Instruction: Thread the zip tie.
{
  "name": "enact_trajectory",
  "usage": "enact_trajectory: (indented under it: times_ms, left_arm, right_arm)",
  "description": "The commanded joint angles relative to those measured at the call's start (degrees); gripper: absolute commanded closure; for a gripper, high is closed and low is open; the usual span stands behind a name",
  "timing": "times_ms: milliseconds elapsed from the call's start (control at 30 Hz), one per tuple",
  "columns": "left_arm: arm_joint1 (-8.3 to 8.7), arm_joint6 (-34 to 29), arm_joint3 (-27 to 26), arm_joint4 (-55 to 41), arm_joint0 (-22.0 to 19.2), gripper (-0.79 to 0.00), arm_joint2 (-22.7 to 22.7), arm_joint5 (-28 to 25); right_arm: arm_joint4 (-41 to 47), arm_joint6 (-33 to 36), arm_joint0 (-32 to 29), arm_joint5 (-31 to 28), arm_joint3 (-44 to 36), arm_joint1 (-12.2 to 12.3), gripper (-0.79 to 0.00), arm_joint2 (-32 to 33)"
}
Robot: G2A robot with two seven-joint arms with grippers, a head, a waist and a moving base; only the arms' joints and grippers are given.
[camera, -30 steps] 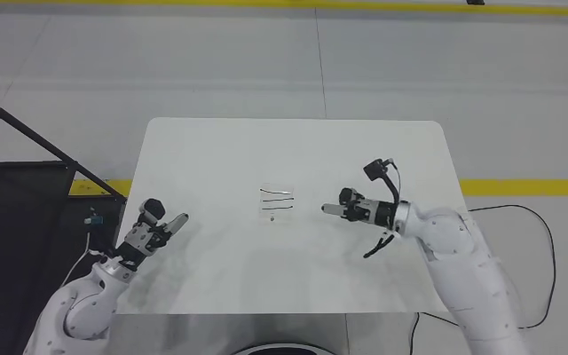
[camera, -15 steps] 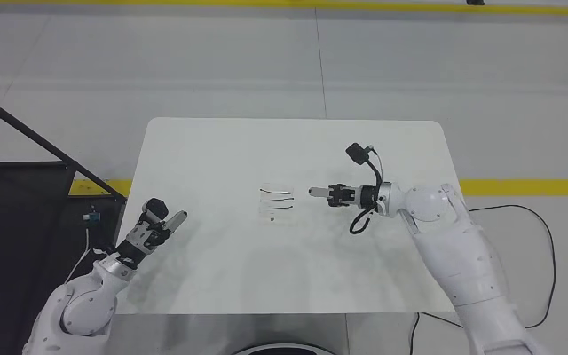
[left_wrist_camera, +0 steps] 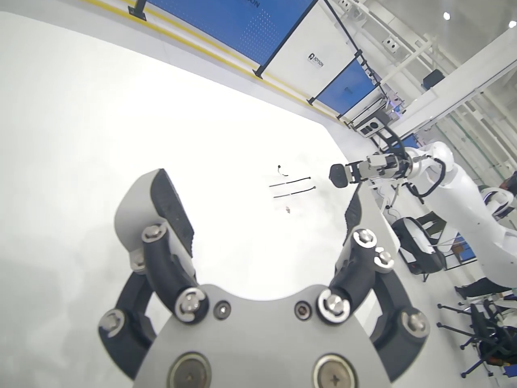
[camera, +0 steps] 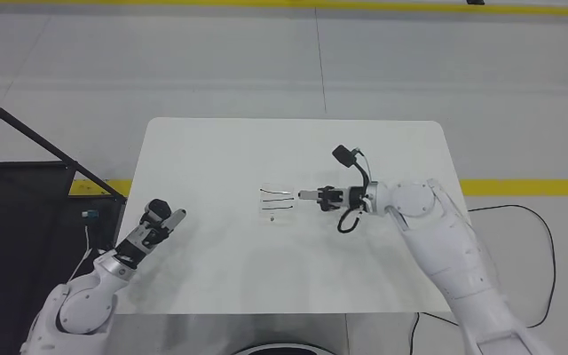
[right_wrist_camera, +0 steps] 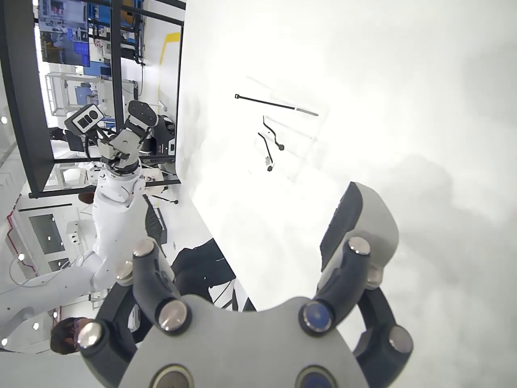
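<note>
Zip ties lined up with the right fingers

Three thin black plastic zip ties (camera: 278, 207) are seen lying flat on the smooth white counter (camera: 222, 151), one strand beside another. In the top view their long axes are judged to run roughly toward the right gripper (camera: 306, 194), which is held just beside the strands' nearer ends, apart from them. Its grey fingers (right_wrist_camera: 355, 220), faced with ribbed black pads, are spread wide and nothing is held between them. The left gripper (camera: 175, 217) is found well apart from the zip ties, on their opposite side, its fingers (left_wrist_camera: 169, 203) likewise spread and empty. The right arm is therefore judged the nearer one for a first pick-up.

The ties are slender and flexible, some slightly curved. In the right wrist view a small square head (right_wrist_camera: 237, 96) can be made out on the straightest strand, and a paler tapered tip (right_wrist_camera: 307, 112) at its other end. So thin a strap on so slick a surface is expected to be hard to pinch, and a low approach, closed across its width, would be called for.
</note>
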Motion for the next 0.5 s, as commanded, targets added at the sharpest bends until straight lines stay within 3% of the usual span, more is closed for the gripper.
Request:
enact_trajectory:
  times_ms: [0,333,467]
  left_arm:
    - [0.00,0.0,0.0,-0.1,0.0,-0.785,0.0,0.1]
    - [0.00,0.0,0.0,-0.1,0.0,-0.785,0.0,0.1]
    - [0.00,0.0,0.0,-0.1,0.0,-0.785,0.0,0.1]
  right_arm:
    - [0.4,0.3,1.4,-0.2,2.1,-0.5,-0.785,-1.5]
    - [1.8,-2.3,7.6,-0.9,12.0,-3.6,-0.785,-7.8]
    - [2.1,-2.6,9.2,-1.6,14.6,-4.6,-0.671,-9.3]
